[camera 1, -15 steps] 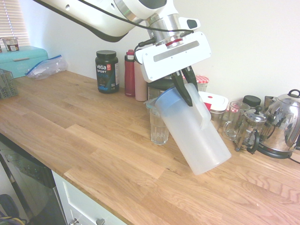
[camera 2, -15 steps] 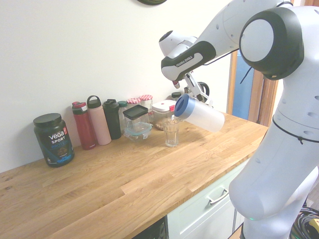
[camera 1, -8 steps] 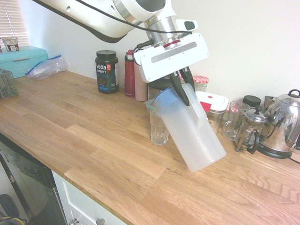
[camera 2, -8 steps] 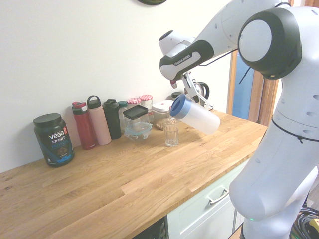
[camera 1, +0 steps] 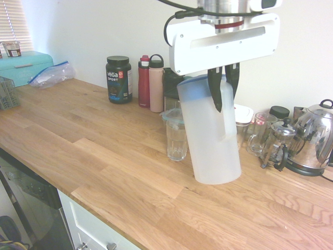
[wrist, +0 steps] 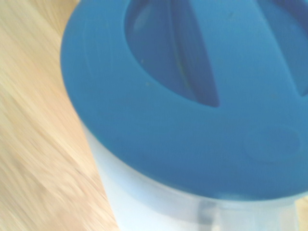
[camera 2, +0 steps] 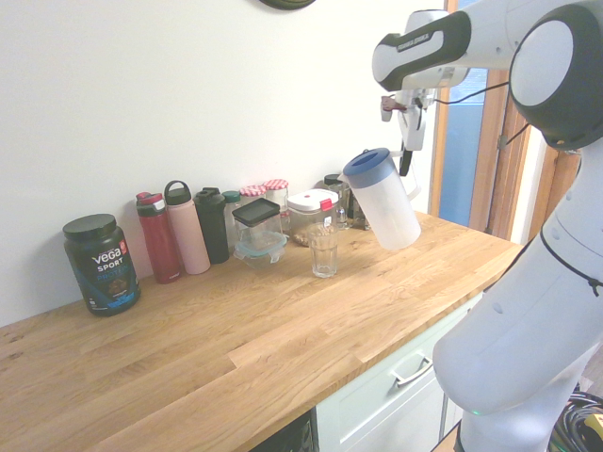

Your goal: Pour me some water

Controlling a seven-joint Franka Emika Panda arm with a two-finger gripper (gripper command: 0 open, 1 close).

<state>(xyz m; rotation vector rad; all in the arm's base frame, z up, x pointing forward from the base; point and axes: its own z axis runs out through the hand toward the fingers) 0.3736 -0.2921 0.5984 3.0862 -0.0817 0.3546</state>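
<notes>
Jug [camera 1: 210, 140] hangs nearly upright from downward-pointing gripper [camera 1: 223, 96], jaws clamping its handle.

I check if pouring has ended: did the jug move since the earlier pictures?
Yes. The jug, held by the gripper, swung back from its steep tilt over the glass to nearly upright and now hangs beside the glass, its lid raised above it.

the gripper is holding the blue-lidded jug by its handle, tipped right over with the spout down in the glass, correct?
Not quite. The gripper does hold the jug by its handle, but the jug is nearly upright and held beside the glass, not tipped into it. The first exterior view shows this; the second exterior view agrees.
</notes>
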